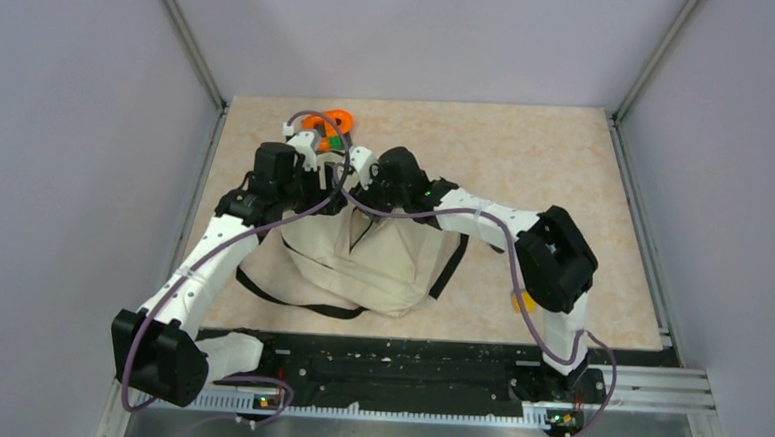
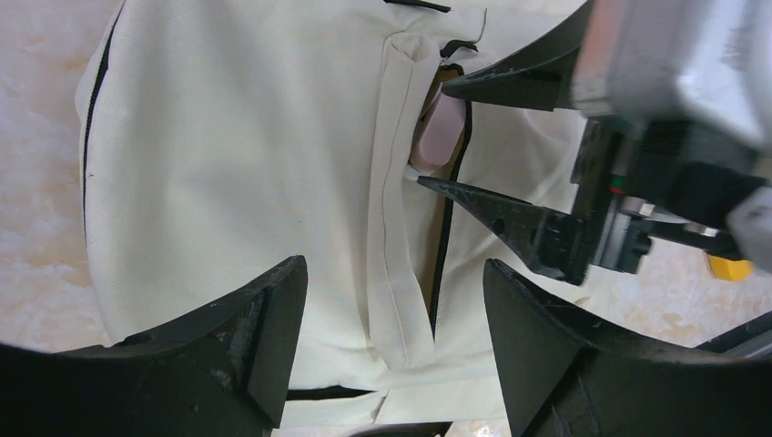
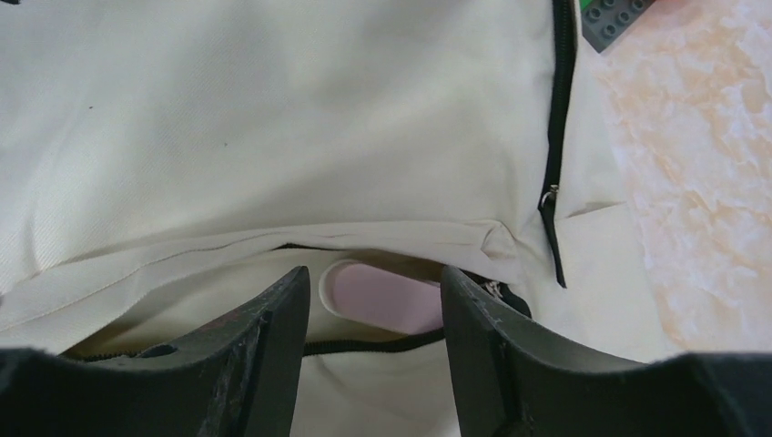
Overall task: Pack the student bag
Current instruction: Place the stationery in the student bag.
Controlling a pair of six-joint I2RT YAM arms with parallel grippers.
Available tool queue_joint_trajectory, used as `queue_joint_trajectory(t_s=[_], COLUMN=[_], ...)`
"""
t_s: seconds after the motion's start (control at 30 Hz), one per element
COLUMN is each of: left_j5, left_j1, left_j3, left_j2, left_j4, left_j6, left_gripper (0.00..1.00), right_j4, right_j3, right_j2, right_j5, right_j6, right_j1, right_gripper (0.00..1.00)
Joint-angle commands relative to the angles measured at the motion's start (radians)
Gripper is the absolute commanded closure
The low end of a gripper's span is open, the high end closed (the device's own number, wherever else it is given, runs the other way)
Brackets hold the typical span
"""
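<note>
Student bag [image 1: 361,262] slumped on the tabletop [image 1: 526,166]; my left jaws apart above its fabric, my right jaws straddling a pale pink object [image 3: 382,300] at its opening, clamped or not I cannot tell, so it could snag the flap [image 3: 273,241] and drop.

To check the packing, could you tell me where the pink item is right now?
In the right wrist view, the pink item sits at the zip opening of the bag, between the fingers of the right gripper.
</note>
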Motion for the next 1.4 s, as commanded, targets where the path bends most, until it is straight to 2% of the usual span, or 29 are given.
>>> queue_joint_trajectory(t_s=[0.0, 0.3, 0.7, 0.97, 1.13, 1.37], left_j5=[0.017, 0.047, 0.046, 0.050, 0.056, 0.060], left_j1=[-0.004, -0.005, -0.005, -0.007, -0.011, -0.013], left_j3=[-0.003, -0.003, -0.004, -0.004, -0.003, -0.003], left_j2=[0.011, 0.042, 0.053, 0.065, 0.078, 0.087], left_j4=[0.040, 0.044, 0.044, 0.044, 0.042, 0.041], left_j6=[0.014, 0.003, 0.005, 0.003, 0.002, 0.002], left_gripper=[0.24, 0.24, 0.24, 0.24, 0.24, 0.24], right_j4=[0.000, 0.050, 0.053, -0.128, -0.193, -0.200], right_j3=[0.072, 0.082, 0.079, 0.062, 0.034, 0.004], right_j2=[0.051, 0.113, 0.161, 0.132, 0.089, 0.010], right_j5=[-0.023, -0.005, 0.054, 0.031, 0.108, 0.238], right_j6=[0.000, 0.028, 0.039, -0.019, -0.028, 0.025], right_j1=[0.009, 0.009, 0.010, 0.010, 0.008, 0.010], right_gripper=[0.48, 0.57, 0.62, 0.62, 0.63, 0.63])
